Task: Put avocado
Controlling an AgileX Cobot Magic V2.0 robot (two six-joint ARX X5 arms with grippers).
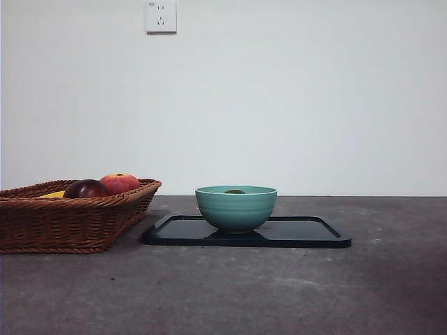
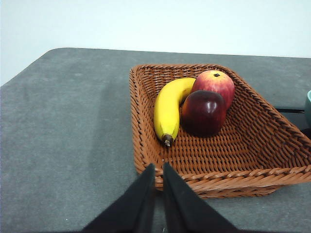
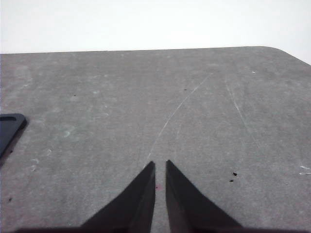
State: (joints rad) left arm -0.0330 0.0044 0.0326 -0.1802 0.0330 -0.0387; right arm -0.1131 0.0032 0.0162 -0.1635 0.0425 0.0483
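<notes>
The avocado point(image 1: 235, 191) lies inside the teal bowl point(image 1: 236, 209); only its dull dark-green top shows above the rim in the front view. The bowl stands on a black tray point(image 1: 307, 232). My left gripper point(image 2: 158, 166) is shut and empty, held over the near rim of the wicker basket point(image 2: 146, 121). My right gripper point(image 3: 159, 162) is shut and empty above bare table, with a corner of the black tray point(image 3: 9, 128) off to the side. Neither arm shows in the front view.
The wicker basket point(image 1: 70, 220) stands left of the tray and holds a yellow banana point(image 2: 168, 109), a dark maroon fruit point(image 2: 203, 112) and a red-orange peach-like fruit point(image 2: 216, 83). A wall socket point(image 1: 160, 17) is on the wall behind the grey table.
</notes>
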